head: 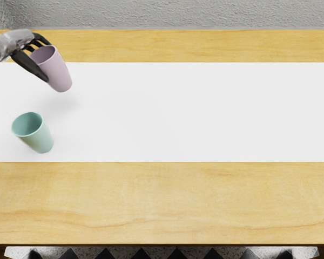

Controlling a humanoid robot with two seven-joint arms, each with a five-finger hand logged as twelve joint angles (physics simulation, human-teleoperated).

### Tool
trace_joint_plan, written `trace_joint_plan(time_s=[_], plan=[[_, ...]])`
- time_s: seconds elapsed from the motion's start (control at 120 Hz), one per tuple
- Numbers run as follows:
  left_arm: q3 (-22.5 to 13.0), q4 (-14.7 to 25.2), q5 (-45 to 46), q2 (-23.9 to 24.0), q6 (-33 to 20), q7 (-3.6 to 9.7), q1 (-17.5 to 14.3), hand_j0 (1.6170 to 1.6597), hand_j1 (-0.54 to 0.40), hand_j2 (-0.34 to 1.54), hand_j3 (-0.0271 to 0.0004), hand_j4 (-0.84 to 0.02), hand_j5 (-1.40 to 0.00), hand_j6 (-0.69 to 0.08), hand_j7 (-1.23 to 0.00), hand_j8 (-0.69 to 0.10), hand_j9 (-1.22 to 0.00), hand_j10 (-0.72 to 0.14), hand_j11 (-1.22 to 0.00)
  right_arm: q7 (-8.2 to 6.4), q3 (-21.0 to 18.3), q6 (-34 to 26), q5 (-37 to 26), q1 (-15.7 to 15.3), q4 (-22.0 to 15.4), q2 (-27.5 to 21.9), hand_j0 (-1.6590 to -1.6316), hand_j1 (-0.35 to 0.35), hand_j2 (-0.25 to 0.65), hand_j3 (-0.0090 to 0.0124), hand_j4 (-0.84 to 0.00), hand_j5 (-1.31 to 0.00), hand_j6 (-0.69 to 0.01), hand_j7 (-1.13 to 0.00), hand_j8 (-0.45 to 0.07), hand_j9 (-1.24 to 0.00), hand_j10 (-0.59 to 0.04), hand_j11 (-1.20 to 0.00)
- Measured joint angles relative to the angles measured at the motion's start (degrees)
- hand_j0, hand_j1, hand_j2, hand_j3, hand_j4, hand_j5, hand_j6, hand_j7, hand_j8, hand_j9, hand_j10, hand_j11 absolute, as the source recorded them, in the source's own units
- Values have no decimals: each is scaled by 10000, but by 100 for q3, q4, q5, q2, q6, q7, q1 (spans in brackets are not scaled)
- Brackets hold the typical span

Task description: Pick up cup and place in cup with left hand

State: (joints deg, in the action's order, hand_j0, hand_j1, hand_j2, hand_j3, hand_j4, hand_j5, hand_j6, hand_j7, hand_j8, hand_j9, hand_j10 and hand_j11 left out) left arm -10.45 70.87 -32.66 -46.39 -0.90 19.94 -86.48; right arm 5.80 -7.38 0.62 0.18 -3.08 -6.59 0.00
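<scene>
Pink cup (56, 71) in hand, teal cup (42, 139) to fill

The left robot hand (22, 57) is clamped on the pink cup, mouth up, above the desk (162, 199). The teal cup stands mouth up, nearer the viewer than the hand. Best to travel high, centre base over opening, match the axes, then lower straight. The low grip could knock the rim, so release should come as the cups begin to nest.

Wooden table (162, 202) | 1 white runner (194, 110) across it | 1 teal cup (40, 138) upright on runner
</scene>
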Motion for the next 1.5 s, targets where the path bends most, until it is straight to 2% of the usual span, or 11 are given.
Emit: trace_joint_plan(time_s=[0.1, 0.208, 0.292, 0.35, 0.45, 0.608, 0.942, 1.125, 1.225, 1.5], plan=[[56, 555, 19, -478, 7, -1, -149, 16524, -1898, 1899, 0, -2661, -7496, -1853, -7413, -3020, -7296, -5135, -7310, 0, 0, 0, 0, 0, 0, 0, -16581, -3290, -33, 0, -172, -219, -174, -218, -173, -219, -171, -219], [188, 1142, 8, -987, 9, 2, -193, 16527, -1920, 1813, 0, -2799, -7452, -1898, -7439, -2878, -7294, -5177, -7301, 0, 0, 0, 0, 0, 0, 0, -16581, -3289, -33, 0, -171, -219, -173, -218, -171, -219, -170, -219], [251, 1499, 9, -1308, 35, 2, -201, 16528, -1477, 1271, 0, -3082, -7411, -2179, -7395, -3235, -7268, -5210, -7272, 0, 0, 0, 0, 0, 0, 0, -16581, -3290, -33, 0, -172, -219, -173, -218, -172, -219, -170, -219], [348, 1691, 16, -1705, 147, 1, -200, 16525, -719, 663, 0, -3442, -7390, -2649, -7375, -3635, -7234, -5247, -7234, 0, 0, 0, 0, 0, 0, 0, -16581, -3290, -32, 0, -172, -219, -174, -218, -173, -219, -171, -219], [512, 1886, 1, -2016, 390, 4, -194, 16533, -1276, 1051, 0, -3245, -7362, -2515, -7263, -3460, -7225, -5269, -7215, 0, 0, 0, 0, 0, 0, 0, -16581, -3289, -33, 0, -171, -219, -173, -218, -171, -219, -170, -219], [645, 2017, 4, -2348, 693, -1, -172, 16532, -1656, 1372, 0, -2676, -7594, -2139, -7323, -3154, -7285, -5220, -7287, 0, -1, 0, 0, 0, 0, 0, -16581, -3290, -33, 0, -172, -219, -174, -218, -172, -219, -171, -219], [654, 2166, -95, -2959, 1080, -5, -9, 16528, -2001, 1741, 0, -2387, -7726, -1821, -7512, -2941, -7299, -5217, -7298, 0, 0, 0, 0, 0, 0, 0, -16581, -3290, -33, 0, -172, -219, -174, -218, -173, -219, -172, -219], [634, 2219, -129, -2972, 1136, -5, 25, 16527, -1640, 1382, 0, -2848, -7565, -2152, -7411, -3220, -7280, -5265, -7272, 0, -1, 0, 0, 0, 0, 0, -16581, -3290, -33, 0, -173, -219, -175, -218, -173, -219, -172, -219], [629, 2232, -131, -2972, 1163, -5, 172, 16528, -1645, 1441, 0, -2855, -7562, -2184, -7475, -3242, -7292, -5262, -7289, 0, -1, 0, 0, 0, 0, 0, -16581, -3290, -33, 0, -173, -219, -175, -218, -174, -219, -172, -219], [628, 2236, -229, -2976, 1168, 2, 228, 16530, -1598, 1404, 0, -2917, -7506, -2197, -7520, -3284, -7297, -5264, -7296, 0, -1, 0, 0, 0, 0, 0, -16581, -3290, -33, 0, -173, -219, -175, -218, -174, -219, -172, -219]])
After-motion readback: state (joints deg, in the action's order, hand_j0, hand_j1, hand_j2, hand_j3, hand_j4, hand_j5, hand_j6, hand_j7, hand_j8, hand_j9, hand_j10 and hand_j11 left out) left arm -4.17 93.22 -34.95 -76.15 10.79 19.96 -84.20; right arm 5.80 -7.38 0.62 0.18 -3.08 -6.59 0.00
